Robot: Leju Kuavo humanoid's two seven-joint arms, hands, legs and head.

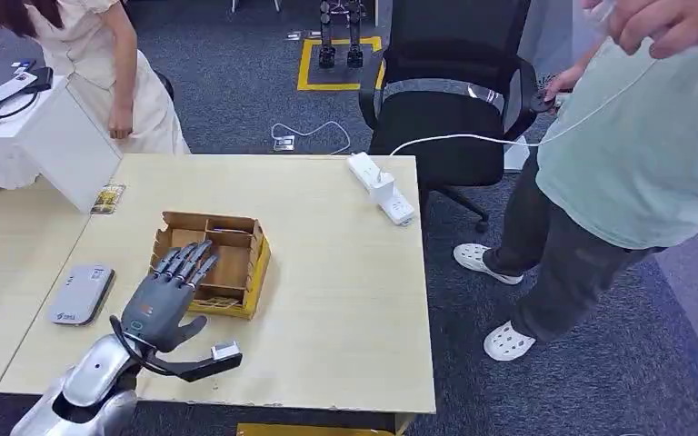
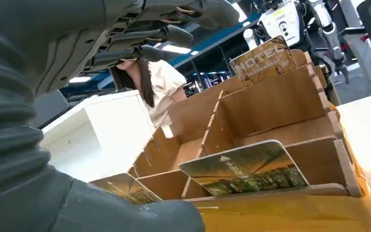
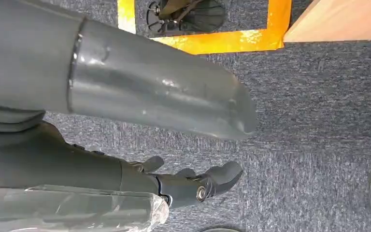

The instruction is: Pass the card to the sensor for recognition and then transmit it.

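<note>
— Over the cardboard box [image 1: 214,262], that's where the left hand [image 1: 165,295] hangs, fingers stretched out and apart, nothing in them.

— And from the wrist camera?

— Same story: fingers [image 2: 164,36] splayed above the dividers, and a card [image 2: 244,168] leans in the nearest slot of the box [image 2: 270,111], just beyond the thumb. A second card [image 2: 125,187] lies in the slot beside it, and a third [image 2: 263,58] stands up at the far wall.

— The reader?

— Grey sensor [image 1: 82,293] flat on the bench [image 1: 345,300], beside the box on the hand's outer side, apart from it.

— Right hand?

— Hanging by the floor, right hand [image 3: 193,186] over grey carpet, fingers open, holding nothing as far as I can see.

— Beyond that?

— White power strip [image 1: 380,188] at the bench's far edge, its cable running up to a person in a pale green shirt [image 1: 645,145]. Black office chair [image 1: 454,91] behind it. Another person in a cream dress [image 1: 118,73] bends at the white desk [image 1: 45,136].
</note>
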